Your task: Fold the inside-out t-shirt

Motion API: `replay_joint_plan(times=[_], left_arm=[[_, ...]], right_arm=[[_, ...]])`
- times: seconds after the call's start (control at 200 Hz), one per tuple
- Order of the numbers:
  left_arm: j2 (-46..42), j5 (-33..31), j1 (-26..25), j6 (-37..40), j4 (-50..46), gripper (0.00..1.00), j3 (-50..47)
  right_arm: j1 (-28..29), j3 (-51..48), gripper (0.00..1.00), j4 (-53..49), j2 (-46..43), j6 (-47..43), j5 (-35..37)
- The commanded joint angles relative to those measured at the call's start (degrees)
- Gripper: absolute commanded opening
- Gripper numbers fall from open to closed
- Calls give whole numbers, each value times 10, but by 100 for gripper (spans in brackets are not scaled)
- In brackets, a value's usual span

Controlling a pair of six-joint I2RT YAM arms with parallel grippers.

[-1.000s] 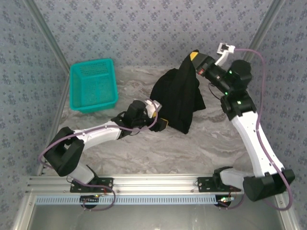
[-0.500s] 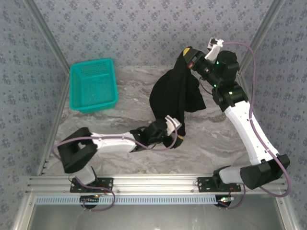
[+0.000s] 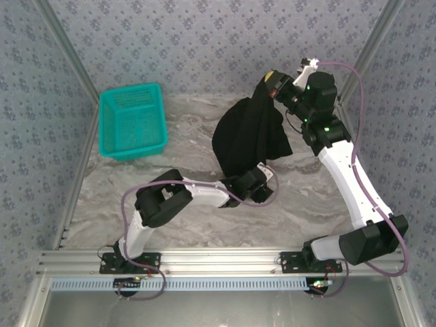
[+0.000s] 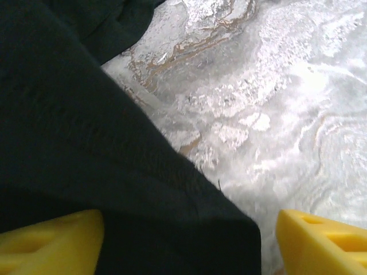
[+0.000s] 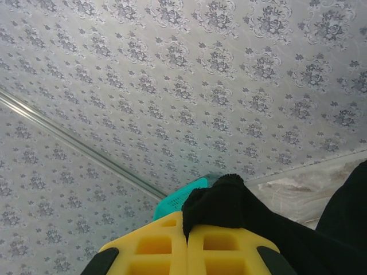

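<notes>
The inside-out t-shirt (image 3: pixel 246 133) is plain black and hangs in a long drape from my right gripper (image 3: pixel 273 81), which is raised at the back right. In the right wrist view the right gripper (image 5: pixel 186 228) has its yellow fingers pressed together on a bunched black fold of the t-shirt (image 5: pixel 225 201). My left gripper (image 3: pixel 264 186) sits low at the shirt's bottom end. In the left wrist view the left gripper (image 4: pixel 186 243) stands open, its yellow fingertips (image 4: pixel 321 243) wide apart, with a black corner of the t-shirt (image 4: pixel 114 172) lying between them over the marble.
A teal mesh basket (image 3: pixel 133 121) stands at the back left of the marble table (image 3: pixel 204 221), and its rim (image 5: pixel 182 199) shows past the right fingers. Patterned walls close in the back and both sides. Bare marble (image 4: pixel 275 103) lies right of the cloth.
My left arm has swung from the shirt's left side down and right to its bottom end. The right gripper shifted slightly left, still holding the shirt up.
</notes>
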Motion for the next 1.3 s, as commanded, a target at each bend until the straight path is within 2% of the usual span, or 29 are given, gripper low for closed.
replay_joint_plan(times=[0.0,0.07,0.165,0.27,0.305,0.37,0.48,0.555,0.635,0.779,0.869,1.049,1.154,1.219,1.294], left_arm=[[22,-13,0,-3,-36,68,17],[22,-15,0,-12,-48,61,4],[12,-21,0,-27,-46,47,-33],[-25,-20,9,-34,-31,22,-83],[-51,-14,17,-31,-29,12,-96],[-116,-10,35,-18,-35,0,-114],[-260,-23,79,24,-65,0,-120],[-374,-60,110,50,-75,0,-120],[-487,-85,143,66,-82,0,-108],[-613,-126,169,130,-126,0,-33],[-647,-127,168,159,-162,0,28],[-675,-72,154,175,-223,0,146],[-640,-102,160,206,-275,0,218],[-606,-109,194,200,-304,0,249],[-560,-70,257,168,-338,0,281]], right_arm=[[-11,-7,0,19,-6,0,-1],[-19,-6,0,15,-6,-2,-3],[-30,-6,0,13,-7,-3,-6],[-41,-4,0,12,-8,-12,-4],[-43,2,0,9,-7,-20,-3],[-47,23,0,-7,-6,-46,-3],[-46,83,0,-54,-10,-120,3],[-43,133,0,-92,-21,-173,3],[-31,179,0,-136,-45,-233,33],[6,234,0,-191,-97,-302,97],[28,268,0,-222,-124,-324,112],[43,315,0,-244,-179,-321,113],[42,333,0,-261,-182,-328,138],[42,332,0,-273,-171,-339,169],[42,318,0,-268,-152,-356,195]])
